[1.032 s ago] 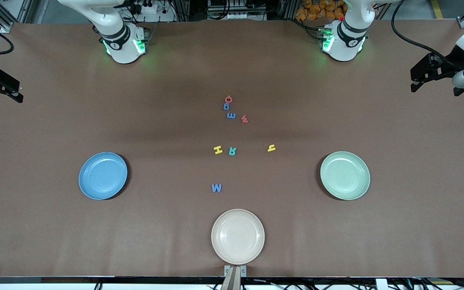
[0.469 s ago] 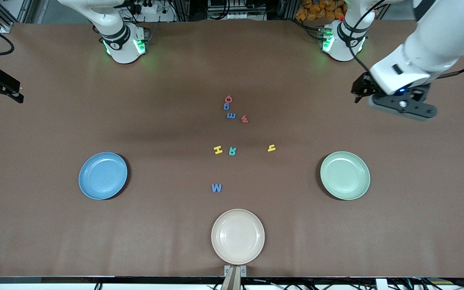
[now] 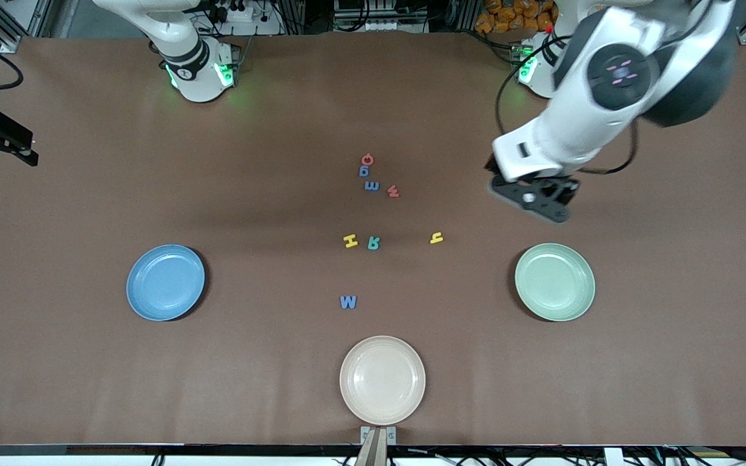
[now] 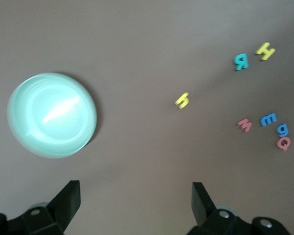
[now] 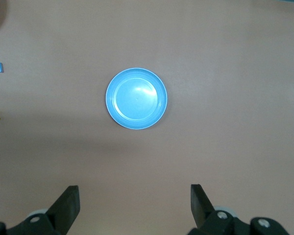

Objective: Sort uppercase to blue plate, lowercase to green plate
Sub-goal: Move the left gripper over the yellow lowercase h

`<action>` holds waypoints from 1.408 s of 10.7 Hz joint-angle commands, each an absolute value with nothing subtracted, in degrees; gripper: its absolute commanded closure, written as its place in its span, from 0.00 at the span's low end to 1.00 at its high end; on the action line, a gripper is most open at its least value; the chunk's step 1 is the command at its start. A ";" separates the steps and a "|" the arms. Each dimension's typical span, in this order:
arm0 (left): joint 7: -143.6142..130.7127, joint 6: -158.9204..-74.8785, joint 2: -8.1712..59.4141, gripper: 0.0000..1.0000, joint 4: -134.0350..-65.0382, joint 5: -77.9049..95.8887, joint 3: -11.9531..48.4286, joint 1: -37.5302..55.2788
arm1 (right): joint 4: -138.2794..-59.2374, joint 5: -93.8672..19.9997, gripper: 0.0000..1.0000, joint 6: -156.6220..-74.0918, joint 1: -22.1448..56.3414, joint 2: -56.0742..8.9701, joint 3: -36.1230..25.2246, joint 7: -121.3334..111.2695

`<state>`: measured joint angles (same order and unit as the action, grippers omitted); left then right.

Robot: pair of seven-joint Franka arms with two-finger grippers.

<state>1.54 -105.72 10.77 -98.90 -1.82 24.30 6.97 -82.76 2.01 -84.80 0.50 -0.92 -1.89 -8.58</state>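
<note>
uppercase (image 3: pixel 350 241): 4 | lowercase (image 3: pixel 436 238): 4 | plates: 3 | arms: 2

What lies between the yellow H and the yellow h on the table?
Only the teal R, right beside the yellow H; then bare table up to the yellow h, in the front view.

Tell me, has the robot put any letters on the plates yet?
Not yet. The blue plate and green plate hold nothing, and all eight letters lie on the table, like the yellow small h and blue W. The left gripper is open above the table near the small h. The right gripper waits, open.
</note>
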 commanded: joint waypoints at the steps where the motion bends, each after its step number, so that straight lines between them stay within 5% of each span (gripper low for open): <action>1: 5.96 -115.98 12.64 0.00 -107.20 -0.97 26.80 7.38 | -81.74 1.93 0.00 -84.20 0.79 -1.32 -2.02 -8.53; 11: 15.91 -137.68 29.17 0.01 -111.25 -19.51 26.28 12.48 | -81.74 2.20 0.00 -84.20 0.97 -2.02 -2.02 -8.61; 15: 16.61 -145.02 32.86 0.14 -113.47 -21.08 22.60 12.74 | -81.74 2.02 0.00 -84.20 1.05 -2.11 -2.02 -8.53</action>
